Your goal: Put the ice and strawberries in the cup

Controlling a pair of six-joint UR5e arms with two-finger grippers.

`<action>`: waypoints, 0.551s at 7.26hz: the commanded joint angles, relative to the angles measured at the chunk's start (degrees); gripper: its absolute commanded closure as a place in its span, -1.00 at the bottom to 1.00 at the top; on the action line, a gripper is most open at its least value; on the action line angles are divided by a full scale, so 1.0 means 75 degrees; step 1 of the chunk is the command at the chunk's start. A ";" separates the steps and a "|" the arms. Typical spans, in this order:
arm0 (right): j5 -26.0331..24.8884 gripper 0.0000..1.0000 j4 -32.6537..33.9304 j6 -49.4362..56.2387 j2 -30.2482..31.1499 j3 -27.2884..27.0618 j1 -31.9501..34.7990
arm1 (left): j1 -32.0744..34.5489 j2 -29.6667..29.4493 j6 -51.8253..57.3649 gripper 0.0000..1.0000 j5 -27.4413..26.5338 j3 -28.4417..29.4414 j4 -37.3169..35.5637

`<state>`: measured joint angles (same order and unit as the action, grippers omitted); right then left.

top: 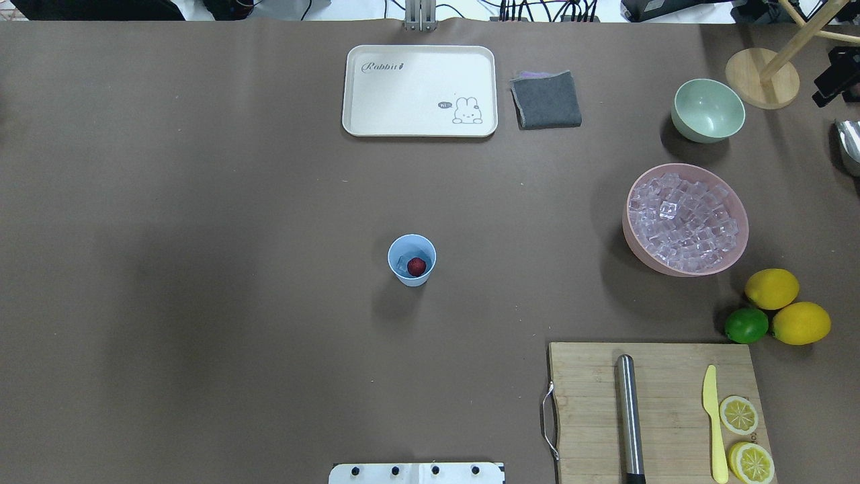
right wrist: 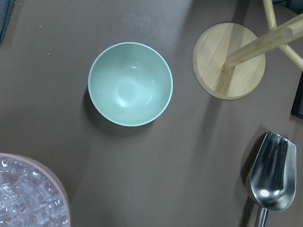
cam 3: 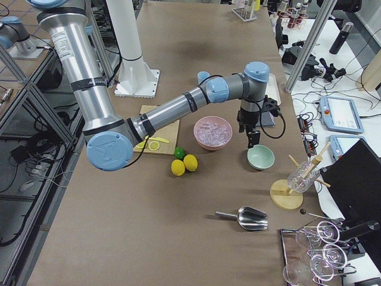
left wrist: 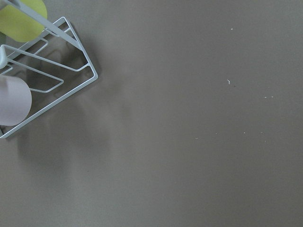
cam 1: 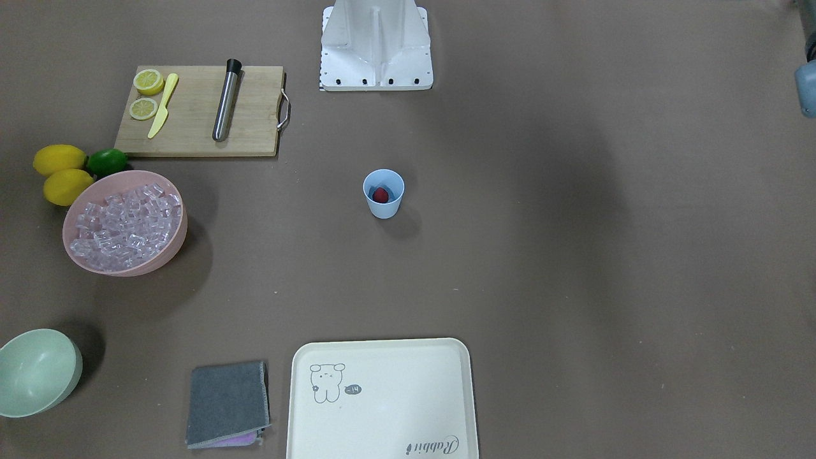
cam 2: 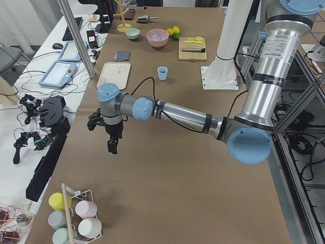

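The light-blue cup (top: 412, 259) stands upright mid-table and also shows in the front view (cam 1: 384, 193). A red strawberry (top: 416, 267) lies inside it, with a pale glassy bit beside it that may be ice. Many clear ice cubes (top: 685, 222) fill the pink bowl (top: 739, 259). My left gripper (cam 2: 112, 145) hangs over bare table near the left end, far from the cup. My right gripper (cam 3: 252, 140) hangs over the pale green bowl (right wrist: 130, 83), beside the pink bowl. Both grippers are wide open.
A wooden cutting board (top: 658, 403) holds a steel muddler, a yellow knife and lemon slices. Two lemons and a lime (top: 746, 325) lie beside it. A cream tray (top: 420, 91) and a grey cloth (top: 545, 99) lie on the far side. A metal scoop (right wrist: 272, 177), a wooden stand (right wrist: 230, 61) and a wire cup rack (left wrist: 42, 75) stand at the table's ends.
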<state>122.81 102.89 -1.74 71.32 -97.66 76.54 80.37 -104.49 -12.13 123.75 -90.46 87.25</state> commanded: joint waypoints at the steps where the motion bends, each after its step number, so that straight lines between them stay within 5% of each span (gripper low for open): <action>1: -0.0282 -0.99 -0.0429 0.0009 -0.0226 0.0911 -0.0034 | 0.0006 -0.0130 0.0000 -0.95 0.0000 0.0061 0.0004; 4: -0.0297 -0.99 -0.0384 -0.0015 -0.0392 0.1537 0.0001 | 0.0088 -0.0118 0.0000 -0.95 0.0000 0.0038 0.0015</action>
<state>120.46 99.84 -1.86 68.37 -87.57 76.40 80.80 -105.42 -12.15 123.79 -90.16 87.35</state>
